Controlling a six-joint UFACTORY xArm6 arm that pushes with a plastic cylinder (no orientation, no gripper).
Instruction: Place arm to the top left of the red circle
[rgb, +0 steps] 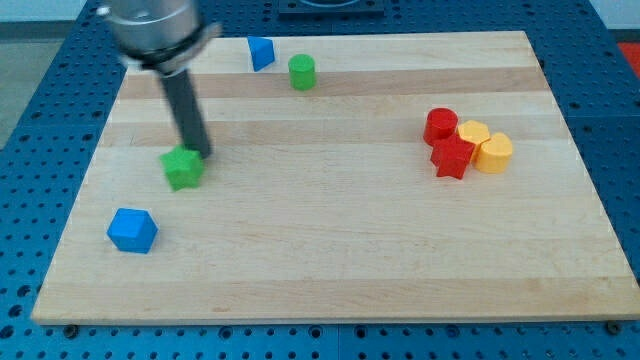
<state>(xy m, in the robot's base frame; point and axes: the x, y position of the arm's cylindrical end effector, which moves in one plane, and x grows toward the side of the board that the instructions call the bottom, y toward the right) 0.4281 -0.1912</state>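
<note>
Red circle (440, 125) far off right; my tip (199, 154) touching green star (183, 168) at left. No jaws here, nothing held. Approach barely begun; next, long sweep right across table (330, 250).

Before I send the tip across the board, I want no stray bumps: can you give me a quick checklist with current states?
1. My tip visible: ok.
2. Tip clear of blocks: not ok, it sits at the green star block, upper right edge.
3. Red circle located: ok, at the view's right.
4. Spot to its top left free: ok, bare board.
5. Red circle isolated: not ok, it touches the red star block and a yellow block.
6. Tip at goal: not ok.
</note>
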